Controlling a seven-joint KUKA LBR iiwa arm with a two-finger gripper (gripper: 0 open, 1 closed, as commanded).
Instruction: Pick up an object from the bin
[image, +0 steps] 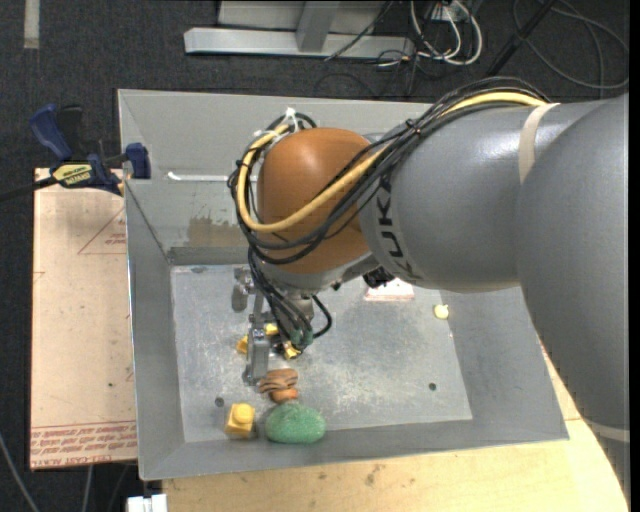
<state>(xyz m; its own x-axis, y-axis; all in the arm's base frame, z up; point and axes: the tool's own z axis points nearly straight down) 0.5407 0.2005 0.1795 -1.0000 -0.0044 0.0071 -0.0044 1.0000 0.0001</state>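
Observation:
My gripper reaches down into the front left part of the bin. Its tip stands right beside a small brown, rounded, layered thing on the bin floor; whether it touches that thing I cannot tell. Just in front of them lies a green lumpy soft thing. A small yellow block sits to the left of the green one. A tiny yellow piece shows to the left of the gripper, partly hidden by it.
A flat white and pink piece lies toward the back right of the floor, half under the arm. A small pale yellow bit lies to the right. The big arm covers the back right of the bin.

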